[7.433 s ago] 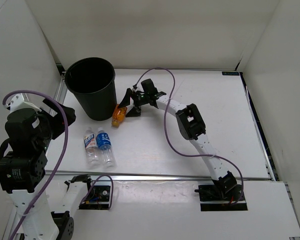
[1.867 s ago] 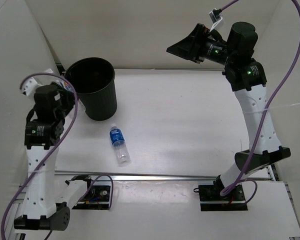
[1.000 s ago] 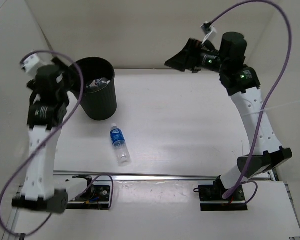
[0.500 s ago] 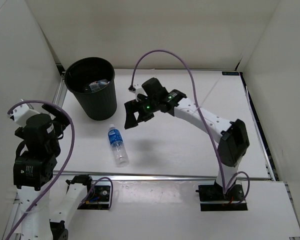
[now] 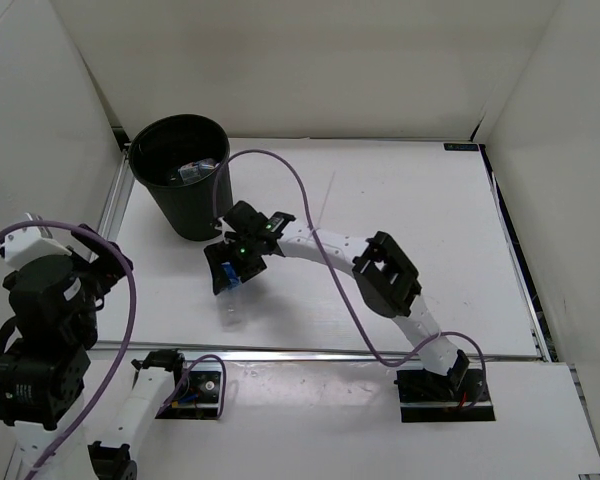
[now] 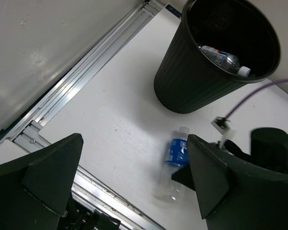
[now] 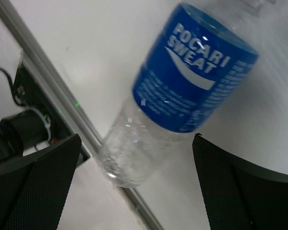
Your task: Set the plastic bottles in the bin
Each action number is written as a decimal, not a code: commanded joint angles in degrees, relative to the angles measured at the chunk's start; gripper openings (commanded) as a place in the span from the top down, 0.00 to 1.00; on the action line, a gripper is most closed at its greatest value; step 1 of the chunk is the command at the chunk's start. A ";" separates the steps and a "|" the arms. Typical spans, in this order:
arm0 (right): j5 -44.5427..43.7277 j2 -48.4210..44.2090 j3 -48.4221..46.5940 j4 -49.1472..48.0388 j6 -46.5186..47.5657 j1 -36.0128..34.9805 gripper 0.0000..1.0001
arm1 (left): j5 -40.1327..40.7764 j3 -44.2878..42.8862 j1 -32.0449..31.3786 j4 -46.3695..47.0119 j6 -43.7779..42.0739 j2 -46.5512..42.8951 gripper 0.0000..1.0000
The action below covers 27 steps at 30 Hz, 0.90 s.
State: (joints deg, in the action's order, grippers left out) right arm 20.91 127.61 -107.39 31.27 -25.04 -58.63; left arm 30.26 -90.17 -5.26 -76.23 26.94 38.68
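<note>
Blue-labelled bottle (image 7: pixel 192 81) lies on the white table (image 7: pixel 110 28), across the upper middle of the right wrist view, between the spread, released fingers of the right gripper (image 7: pixel 134 139), seemingly not touching them.

Black bin (image 5: pixel 195 215) upright, bottles (image 6: pixel 220 55) inside; blue-labelled clear bottle (image 7: pixel 192 86) lying on side near bin

the clear plastic bottle (image 7: pixel 127 141) wore a glossy blue label (image 7: pixel 197 76); the ribbed black plastic bin (image 6: pixel 201 86) looked matt, the white surface (image 5: pixel 410 215) smooth.
</note>
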 commanded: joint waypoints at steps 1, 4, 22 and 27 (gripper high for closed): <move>-3.15 3.95 -5.36 -2.70 -1.86 -0.07 0.00 | -3.54 -3.08 0.16 -3.05 -3.30 1.48 0.00; -4.38 6.77 -5.89 -2.70 -2.47 -0.08 0.01 | -4.60 -4.48 0.16 -3.58 -4.53 2.02 0.00; -3.23 -9.21 1.92 -4.46 -2.47 -1.13 0.00 | -13.55 21.16 0.16 6.52 3.37 -4.48 0.00; -11.40 -22.65 7.63 -3.94 -3.87 -0.44 0.00 | -23.64 30.82 0.16 9.86 13.13 -7.39 0.00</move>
State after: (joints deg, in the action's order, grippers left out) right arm 14.87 114.74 -100.49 28.51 -28.27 -59.37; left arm 15.31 -62.96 -5.26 -70.61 33.12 32.58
